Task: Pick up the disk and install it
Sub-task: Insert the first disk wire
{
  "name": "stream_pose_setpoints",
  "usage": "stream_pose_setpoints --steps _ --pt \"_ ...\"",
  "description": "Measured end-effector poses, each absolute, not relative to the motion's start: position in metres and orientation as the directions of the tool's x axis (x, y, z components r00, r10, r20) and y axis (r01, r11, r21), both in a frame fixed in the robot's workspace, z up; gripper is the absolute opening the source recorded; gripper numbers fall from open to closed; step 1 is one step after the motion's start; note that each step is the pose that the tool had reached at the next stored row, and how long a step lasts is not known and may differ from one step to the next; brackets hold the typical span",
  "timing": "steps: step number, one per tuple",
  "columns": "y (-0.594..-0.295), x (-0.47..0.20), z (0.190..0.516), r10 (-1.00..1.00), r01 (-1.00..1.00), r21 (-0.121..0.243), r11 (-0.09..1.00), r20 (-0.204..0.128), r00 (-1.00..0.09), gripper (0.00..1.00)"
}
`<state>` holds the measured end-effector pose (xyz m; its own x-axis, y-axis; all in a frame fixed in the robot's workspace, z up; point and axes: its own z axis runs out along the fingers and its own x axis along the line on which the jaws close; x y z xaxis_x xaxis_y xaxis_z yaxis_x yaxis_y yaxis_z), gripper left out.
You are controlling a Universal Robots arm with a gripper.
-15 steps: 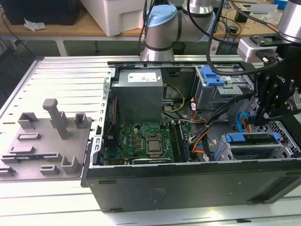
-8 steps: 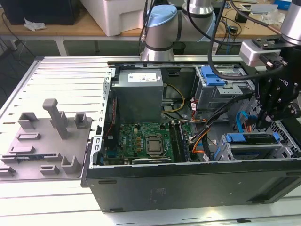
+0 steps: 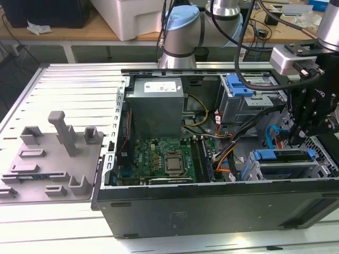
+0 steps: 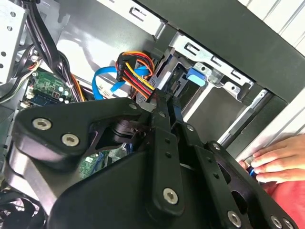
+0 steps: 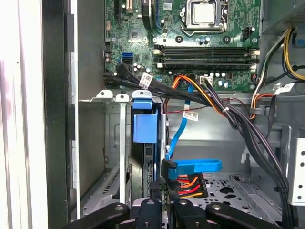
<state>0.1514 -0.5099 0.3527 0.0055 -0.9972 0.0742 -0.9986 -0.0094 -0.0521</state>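
- While it hangs over the open computer case [image 3: 212, 209], the hand [image 3: 288, 138] is clenched, fingers [image 4: 162, 138] pressed close together.
- The disk [image 3: 283, 156] sits slotted in the grey drive cage [image 3: 318, 170] at the exterior view's right, directly beneath the hand.

The 1 arm [image 3: 183, 29] stretches from its base toward the exterior view's right, its wrist [image 3: 329, 18] turned downward, so the black gripper [image 3: 290, 140] hangs pointing straight down, upright.
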Motion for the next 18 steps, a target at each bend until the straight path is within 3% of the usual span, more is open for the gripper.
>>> stream_pose_setpoints --steps 18 --pt "-0.51 0.1602 0.3517 -0.992 -0.995 -0.006 0.102 0.076 -0.102 0.17"
